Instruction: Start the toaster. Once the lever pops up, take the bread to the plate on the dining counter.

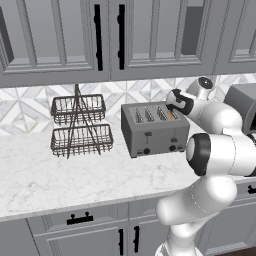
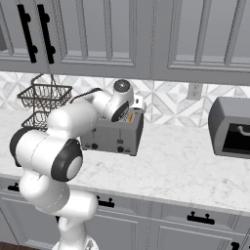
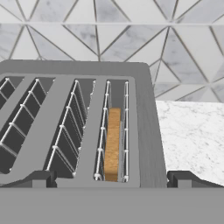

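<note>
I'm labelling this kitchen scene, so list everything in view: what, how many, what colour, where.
toaster: one, grey metal, four slots, on the worktop by the backsplash
bread: one slice, tan-brown, upright in the toaster's rightmost slot in the hand view
wire basket stand: one, dark, two tiers, left of the toaster
rounded appliance: one, darker grey, right of the toaster
worktop: one, white marble
wall outlet: one, pale, on the tiled backsplash
upper cabinets: grey, black handles
lower cabinets: grey, black handles
gripper: one, fingers open, poised above the toaster
</note>
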You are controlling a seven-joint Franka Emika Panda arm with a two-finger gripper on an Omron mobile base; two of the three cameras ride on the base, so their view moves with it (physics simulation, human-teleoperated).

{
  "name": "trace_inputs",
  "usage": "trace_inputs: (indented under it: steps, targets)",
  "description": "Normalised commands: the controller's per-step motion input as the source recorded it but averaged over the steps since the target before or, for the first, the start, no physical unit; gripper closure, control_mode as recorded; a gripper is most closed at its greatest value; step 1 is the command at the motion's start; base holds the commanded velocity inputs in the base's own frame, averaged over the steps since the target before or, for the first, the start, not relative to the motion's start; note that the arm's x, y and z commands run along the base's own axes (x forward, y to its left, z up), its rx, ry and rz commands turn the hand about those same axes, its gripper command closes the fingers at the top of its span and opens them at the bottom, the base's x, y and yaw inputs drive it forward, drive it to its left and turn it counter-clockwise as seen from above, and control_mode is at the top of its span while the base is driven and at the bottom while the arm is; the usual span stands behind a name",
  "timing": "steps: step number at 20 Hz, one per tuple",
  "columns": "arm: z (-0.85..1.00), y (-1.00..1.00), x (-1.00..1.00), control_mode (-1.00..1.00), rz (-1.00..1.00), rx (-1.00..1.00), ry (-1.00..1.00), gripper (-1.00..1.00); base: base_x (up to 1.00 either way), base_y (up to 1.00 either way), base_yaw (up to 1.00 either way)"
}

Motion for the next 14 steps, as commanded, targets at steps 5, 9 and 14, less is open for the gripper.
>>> trace_inputs:
  steps: [5,9,14]
  targets:
    - [0.0,0.0,0.0,-1.0,0.0,0.0,0.0,-1.0,0.0,0.0,0.0]
    - [0.0,0.0,0.0,-1.0,0.0,0.0,0.0,-1.0,0.0,0.0,0.0]
    - [0.0,0.0,0.0,-1.0,0.0,0.0,0.0,-1.0,0.0,0.0,0.0]
